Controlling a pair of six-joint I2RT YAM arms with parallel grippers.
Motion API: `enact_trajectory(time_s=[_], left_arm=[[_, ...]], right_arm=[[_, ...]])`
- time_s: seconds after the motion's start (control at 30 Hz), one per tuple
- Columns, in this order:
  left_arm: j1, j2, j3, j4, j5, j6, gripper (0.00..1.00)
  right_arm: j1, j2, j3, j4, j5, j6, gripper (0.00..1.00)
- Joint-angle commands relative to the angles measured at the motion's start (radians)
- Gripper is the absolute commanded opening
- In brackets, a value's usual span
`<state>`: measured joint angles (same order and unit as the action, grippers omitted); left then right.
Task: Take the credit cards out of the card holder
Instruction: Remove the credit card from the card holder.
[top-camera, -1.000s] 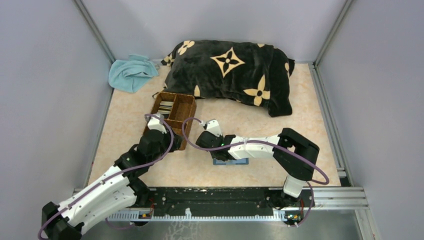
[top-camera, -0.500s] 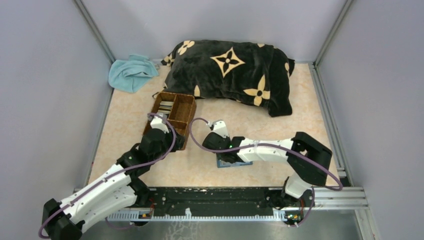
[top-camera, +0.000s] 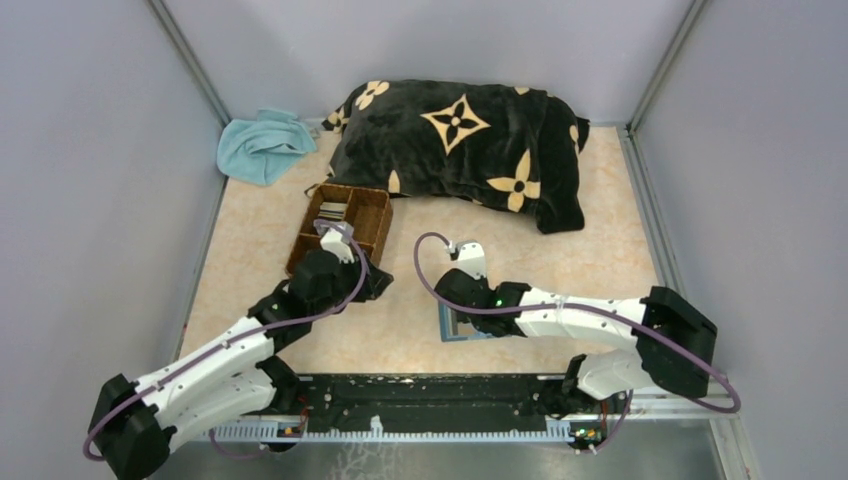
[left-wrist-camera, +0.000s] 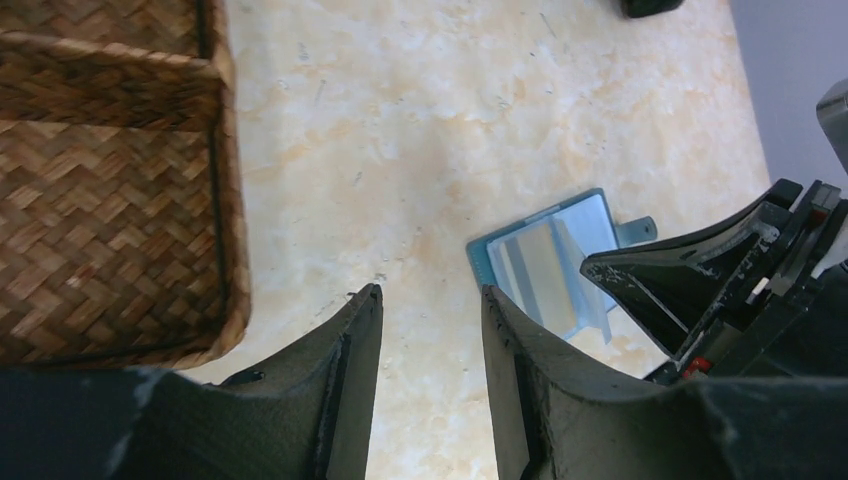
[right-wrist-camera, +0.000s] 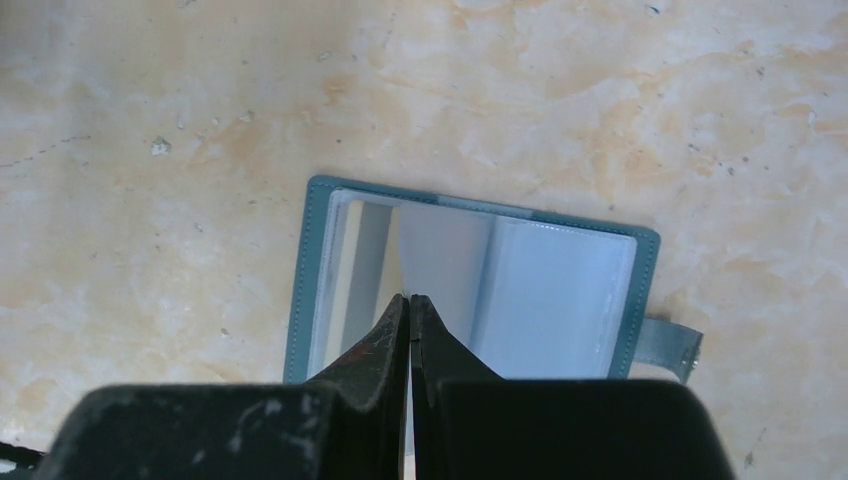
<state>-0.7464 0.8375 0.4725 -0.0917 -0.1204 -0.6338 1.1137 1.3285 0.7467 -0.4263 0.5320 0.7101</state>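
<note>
Teal card holder (right-wrist-camera: 540, 290) is lying open & flat on the table (right-wrist-camera: 600, 100), pale inside facing up, directly under the tips of the right gripper (right-wrist-camera: 408, 300). That gripper's fingers are pressing fully together, but I can't tell if they are pinching a card edge or only lining. Beyond & left of that gripper, a few credit cards (top-camera: 330, 212) are sitting in the far compartment of a woven tray (top-camera: 367, 222), so the job is looking partly done, w/ probably a pale card left in the holder. The left gripper (left-wrist-camera: 430, 292) is hovering half open w/ nothing between its fingers, tray to its left, holder ahead-right.
</note>
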Motion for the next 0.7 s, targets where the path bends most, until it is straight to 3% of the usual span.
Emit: enact_trajectory(time_s=[0.0, 0.43, 0.53, 0.67], left_arm=[[-0.004, 0.041, -0.015, 0.133, 0.113, -0.01, 0.48], [-0.018, 0.182, -0.01, 0.273, 0.235, -0.036, 0.48], [-0.019, 0.199, 0.002, 0.276, 0.241, -0.032, 0.48], [-0.021, 0.222, 0.008, 0.289, 0.25, -0.033, 0.48]], right_arm=[[-0.019, -0.083, -0.033, -0.034, 0.053, 0.056, 0.0], [-0.033, -0.194, -0.133, -0.167, 0.137, 0.235, 0.0], [-0.033, -0.227, -0.149, -0.192, 0.157, 0.27, 0.04], [-0.036, -0.265, -0.171, -0.17, 0.154, 0.255, 0.0]])
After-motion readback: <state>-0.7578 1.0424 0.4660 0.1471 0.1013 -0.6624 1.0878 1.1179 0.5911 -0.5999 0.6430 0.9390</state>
